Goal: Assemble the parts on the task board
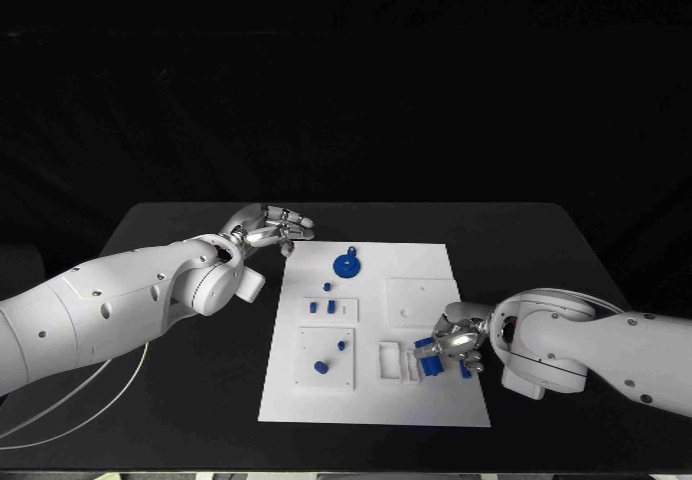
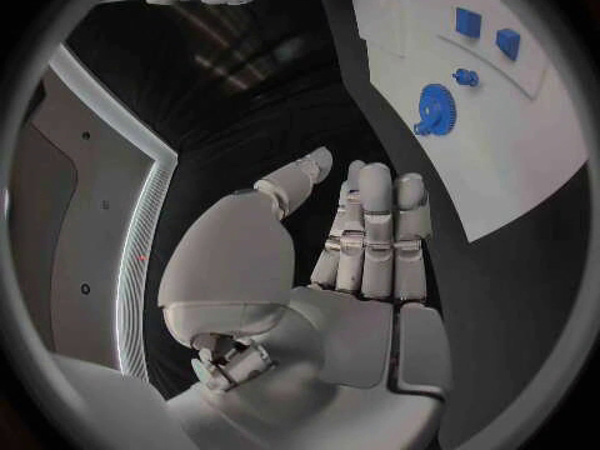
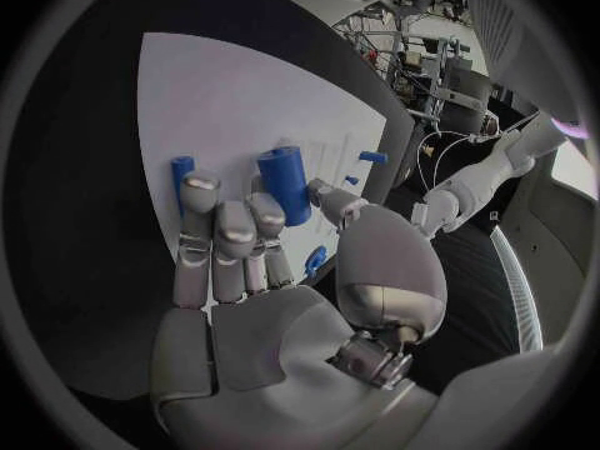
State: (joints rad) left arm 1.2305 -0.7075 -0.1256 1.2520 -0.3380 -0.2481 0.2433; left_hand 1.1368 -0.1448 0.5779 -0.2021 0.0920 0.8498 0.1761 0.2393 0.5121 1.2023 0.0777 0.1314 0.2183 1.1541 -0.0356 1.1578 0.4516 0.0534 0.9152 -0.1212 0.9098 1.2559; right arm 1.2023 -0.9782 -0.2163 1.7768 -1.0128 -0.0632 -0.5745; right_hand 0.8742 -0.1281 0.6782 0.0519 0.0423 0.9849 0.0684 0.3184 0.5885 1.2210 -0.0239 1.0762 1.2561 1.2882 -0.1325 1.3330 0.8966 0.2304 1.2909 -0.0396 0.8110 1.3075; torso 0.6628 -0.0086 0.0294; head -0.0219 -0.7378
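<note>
head view: black table [image 1: 173, 400] with the white task board [image 1: 418, 270] lying in its middle. left hand [image 1: 268, 231] hovers over the bare table just beside the board's far left corner, fingers loosely curled, nothing in it. right hand [image 1: 459, 340] sits low over the board's near right part, fingers bent down among a cluster of blue parts [image 1: 433, 352]; whether it has hold of any of them cannot be told from here. blue gear [image 1: 348, 266] lies on the board's far part. two small blue blocks [image 1: 329, 306] sit on a raised plate on the board's left side; below them, small blue pegs [image 1: 329, 358] on a second plate. a white slotted holder [image 1: 392, 361] lies just left of the right hand.

left wrist view: left hand [image 2: 363, 240], fingers straight and close together, thumb apart, palm bare, holding nothing. beyond it the board [image 2: 525, 170] with the gear [image 2: 435, 108] and the two blocks [image 2: 488, 32].

right wrist view: right hand [image 3: 250, 250] over the board [image 3: 238, 100], fingers extended side by side. a blue cylinder [image 3: 286, 184] stands just past the fingertips, between them and the thumb; grip or mere touch cannot be told. a thinner blue peg [image 3: 183, 170] stands beside the outer finger.
</note>
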